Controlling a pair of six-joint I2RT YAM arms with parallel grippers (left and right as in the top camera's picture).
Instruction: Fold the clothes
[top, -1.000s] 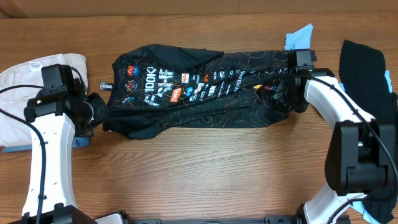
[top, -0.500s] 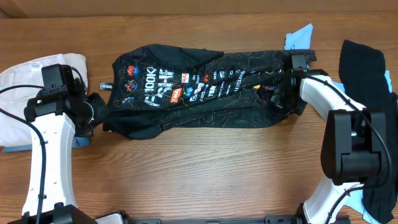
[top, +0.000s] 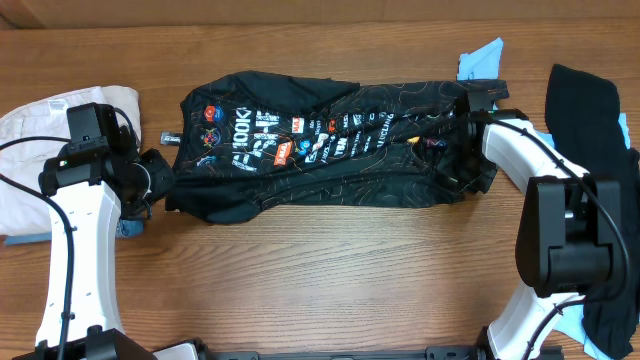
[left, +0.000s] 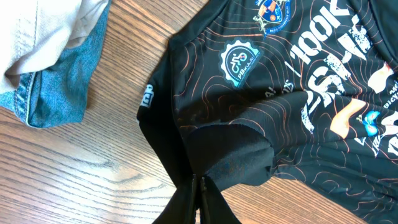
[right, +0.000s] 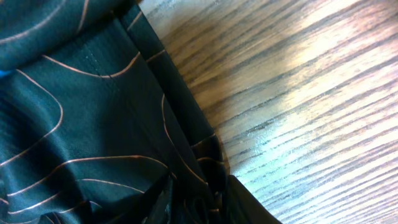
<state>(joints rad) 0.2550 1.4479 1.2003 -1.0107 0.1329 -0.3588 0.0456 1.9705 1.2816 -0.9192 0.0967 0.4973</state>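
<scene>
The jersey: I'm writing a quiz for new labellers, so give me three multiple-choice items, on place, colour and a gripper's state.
1. Where does the jersey lie?
A. across the middle of the table
B. hanging off the front edge
C. rolled in a corner
2. What colour are its contour lines?
A. green
B. orange
C. purple
3. How is the left gripper?
A. wide open
B. lifted clear of cloth
C. shut on the jersey's edge
A: the overhead view shows it stretched there. B: both wrist views show orange lines. C: it is closed on pinched black fabric.
</scene>
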